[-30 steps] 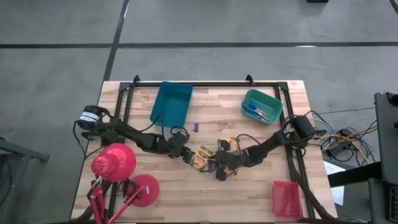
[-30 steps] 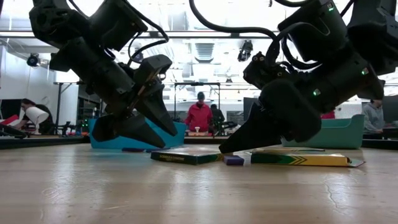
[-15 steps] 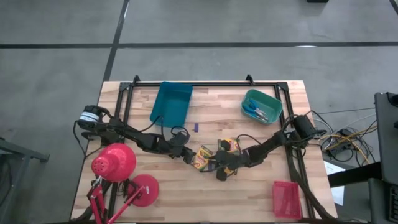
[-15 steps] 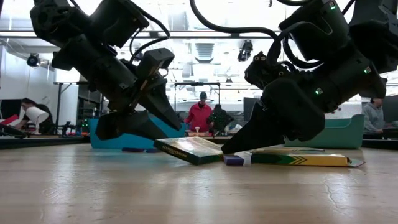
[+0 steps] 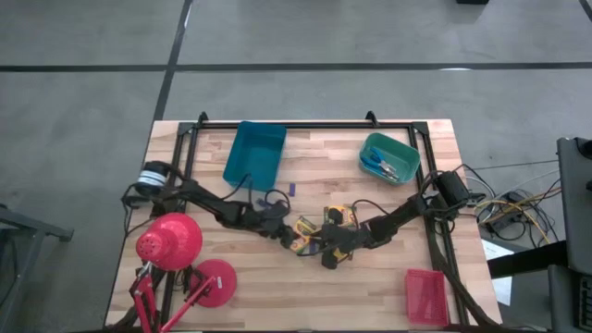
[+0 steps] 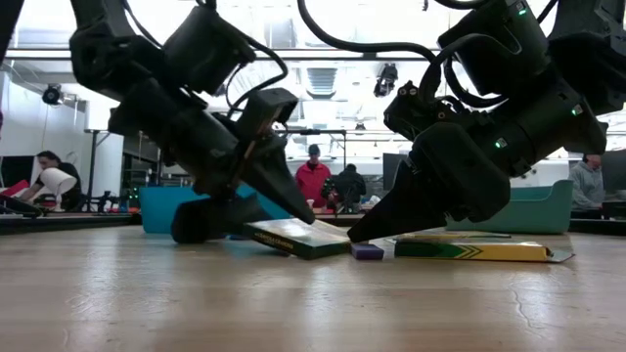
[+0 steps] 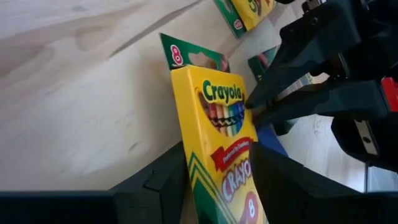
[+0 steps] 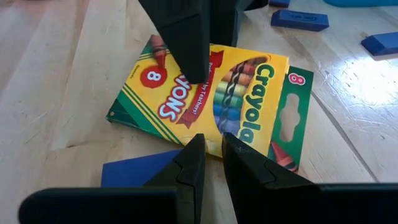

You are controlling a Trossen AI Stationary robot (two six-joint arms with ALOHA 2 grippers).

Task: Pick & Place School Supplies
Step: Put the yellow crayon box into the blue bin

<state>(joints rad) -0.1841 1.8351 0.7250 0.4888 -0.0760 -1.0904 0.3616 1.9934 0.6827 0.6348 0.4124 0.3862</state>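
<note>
A yellow crayon box [image 5: 302, 236] lies near the table's middle, tilted, its right end on the wood and its left end raised [image 6: 256, 229]. My left gripper [image 7: 217, 163] stands open around that box, one finger along each long side. My right gripper [image 8: 211, 146] is shut, its tips at the box's opposite side. A second crayon box [image 5: 339, 215] lies flat just beyond. Scissors [image 5: 379, 165] lie in the teal tray [image 5: 408, 151]. A purple stick [image 5: 290, 189] lies on the wood. My left gripper comes slanting down from the table's left, along the box. Its upper finger [image 6: 293, 200] lies over the printed face, and its lower finger [image 6: 201, 220] is by the raised end. The box itself hides where they touch it. My right gripper pushes its shut fingertips [image 7: 250, 106] against the box's long side near the "Crayola" print [image 8: 244, 132]. It comes slanting down from the table's right. The box's right end stays on the table.
A small purple block [image 6: 369, 252] lies under my right gripper's tips. The blue tray [image 5: 254, 153] stands at the far left, a red tray [image 5: 425, 296] at the near right, and a red desk lamp [image 5: 171, 242] at the near left.
My left gripper has gone down and toward the table's right, sliding its fingers around the crayon box. The box's left end has come up off the wood while its right end stayed against my right gripper, so the box is now tilted.
</note>
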